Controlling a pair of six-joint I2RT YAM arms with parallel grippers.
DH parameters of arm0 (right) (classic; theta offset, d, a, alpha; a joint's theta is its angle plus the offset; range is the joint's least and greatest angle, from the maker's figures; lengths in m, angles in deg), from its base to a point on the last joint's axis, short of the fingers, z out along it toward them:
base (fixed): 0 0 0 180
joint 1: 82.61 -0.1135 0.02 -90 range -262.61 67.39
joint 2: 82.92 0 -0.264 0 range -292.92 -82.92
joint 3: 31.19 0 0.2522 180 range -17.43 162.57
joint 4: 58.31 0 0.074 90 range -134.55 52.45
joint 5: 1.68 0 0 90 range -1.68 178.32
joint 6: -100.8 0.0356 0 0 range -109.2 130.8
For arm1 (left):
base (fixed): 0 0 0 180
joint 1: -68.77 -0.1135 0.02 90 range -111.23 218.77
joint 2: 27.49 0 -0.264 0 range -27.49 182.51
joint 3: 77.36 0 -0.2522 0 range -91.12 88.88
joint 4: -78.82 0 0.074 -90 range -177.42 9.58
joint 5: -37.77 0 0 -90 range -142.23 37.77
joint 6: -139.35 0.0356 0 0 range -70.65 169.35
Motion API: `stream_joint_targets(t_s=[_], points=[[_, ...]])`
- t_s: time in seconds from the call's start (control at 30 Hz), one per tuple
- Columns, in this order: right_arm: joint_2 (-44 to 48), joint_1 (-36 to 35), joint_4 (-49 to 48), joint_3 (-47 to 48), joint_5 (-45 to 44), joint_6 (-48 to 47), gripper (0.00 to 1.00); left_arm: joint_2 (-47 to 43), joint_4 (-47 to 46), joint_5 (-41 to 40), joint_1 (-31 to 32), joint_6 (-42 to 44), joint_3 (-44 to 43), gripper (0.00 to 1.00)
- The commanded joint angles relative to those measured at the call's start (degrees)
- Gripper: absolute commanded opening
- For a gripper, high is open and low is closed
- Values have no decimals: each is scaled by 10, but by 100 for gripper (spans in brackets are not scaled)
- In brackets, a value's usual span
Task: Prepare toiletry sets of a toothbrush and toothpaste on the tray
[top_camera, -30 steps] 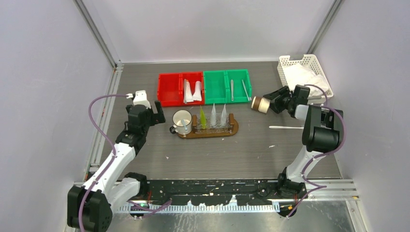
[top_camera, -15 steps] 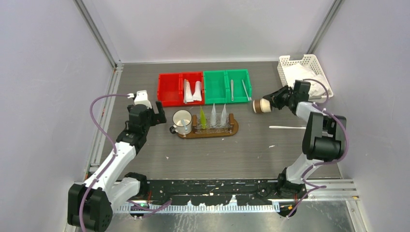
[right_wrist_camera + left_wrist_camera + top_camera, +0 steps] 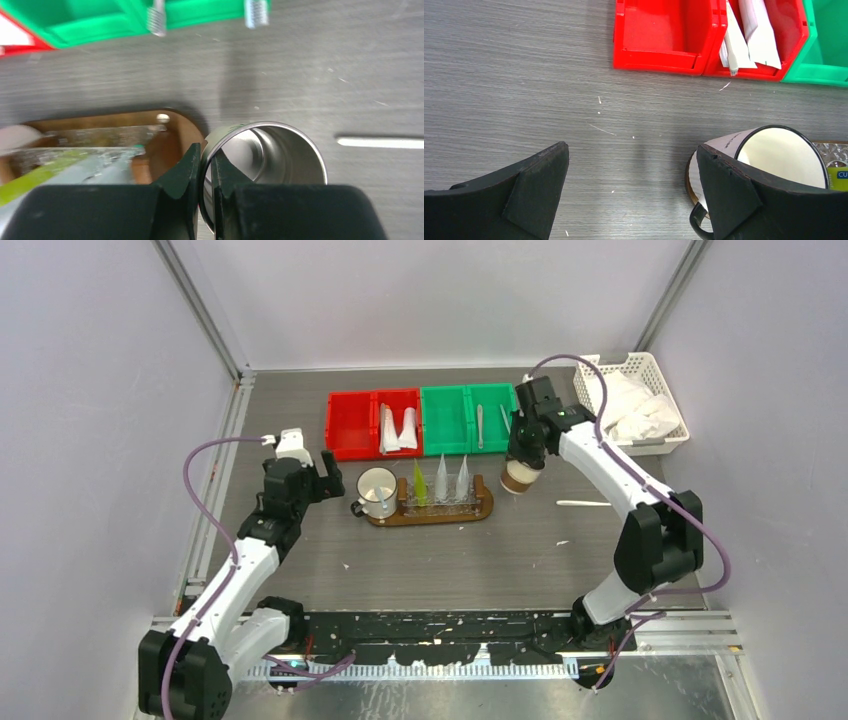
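Partly done — tubes [image 3: 441,478] and a mug [image 3: 377,488] stand on the tray [image 3: 485,508], the right end effector [image 3: 206,155] pinches a metal cup [image 3: 280,150] by its rim at the tray's end, the left end effector [image 3: 631,150] gapes wide — toothbrushes [image 3: 480,426] wait in the green bin [image 3: 445,420] near the tabletop's far edge.

The right gripper [image 3: 206,152] pinches the near-left rim of a steel cup [image 3: 272,150], one finger inside and one outside. The cup is held in the air just beside the right end of the wooden tray [image 3: 181,126], which holds a yellow-green tube [image 3: 35,176]. Toward the table's far edge, two brush heads [image 3: 156,17] overhang a green bin [image 3: 100,17]. A pale toothbrush [image 3: 380,142] lies toward the right edge.
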Motion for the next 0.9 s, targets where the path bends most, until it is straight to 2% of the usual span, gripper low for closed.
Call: stream_joint_targets(t_s=[0.0,0.1,0.57,0.87], points=[[-21,-29,70,4,-157,-32,5,-21,5,6,0,-2,-16,100],[-20,-40,68,0,-189,-34,5,-23,6,5,0,-1,-13,100],[-54,-61,-47,-85,-175,-32,6,-22,8,2,0,0,-12,100],[-13,-84,-120,-128,-196,-31,6,-34,16,-9,0,-1,-18,100]])
